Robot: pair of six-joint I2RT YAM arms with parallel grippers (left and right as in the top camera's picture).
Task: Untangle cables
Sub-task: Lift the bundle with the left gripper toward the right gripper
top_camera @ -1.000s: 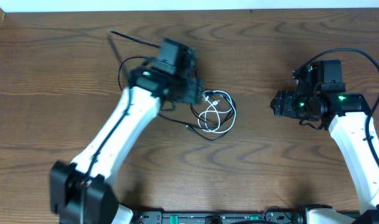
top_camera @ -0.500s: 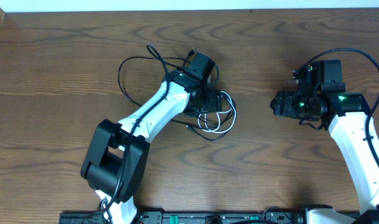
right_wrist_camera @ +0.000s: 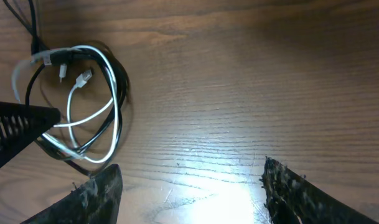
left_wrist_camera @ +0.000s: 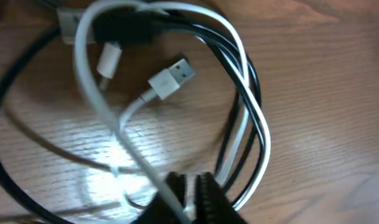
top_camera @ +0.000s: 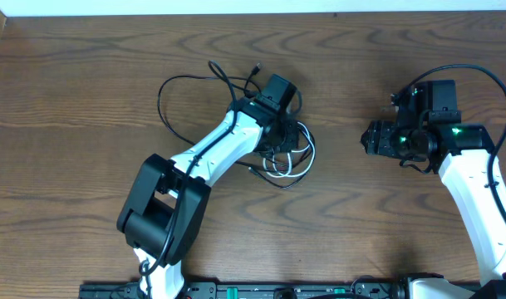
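My left gripper [left_wrist_camera: 192,190] is down on the cable tangle [top_camera: 287,154]. Its two fingers [left_wrist_camera: 211,196] are pressed tight together. A bit of the white cable [left_wrist_camera: 161,84] runs right by the tips, but I cannot tell if it is caught. The black cable [left_wrist_camera: 251,78] loops in the tangle with the white one. My right gripper [right_wrist_camera: 189,169] is spread wide, well off to the right of the tangle, holding nothing.
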